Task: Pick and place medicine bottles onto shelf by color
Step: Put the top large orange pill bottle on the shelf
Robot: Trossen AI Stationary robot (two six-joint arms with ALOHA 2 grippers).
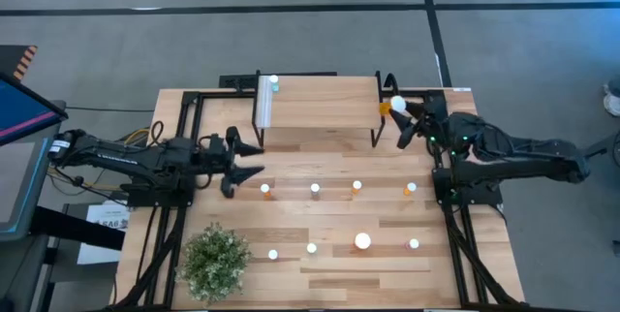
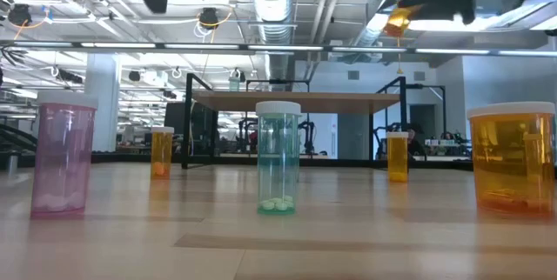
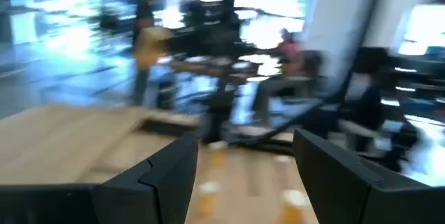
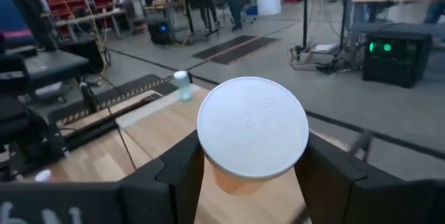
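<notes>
Beyond the wooden table [image 2: 287, 236] (bottles [image 2: 278, 156] standing) stretches an open workshop.

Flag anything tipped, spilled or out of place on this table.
Nothing stands out. The bottles on the table stand upright; one blue-green bottle is on the shelf, and the right tool holds an orange bottle.

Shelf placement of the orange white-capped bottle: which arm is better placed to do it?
Right. The right gripper already holds the orange white-capped bottle at the light wood shelf's right end; the left gripper is empty, short of it.
</notes>
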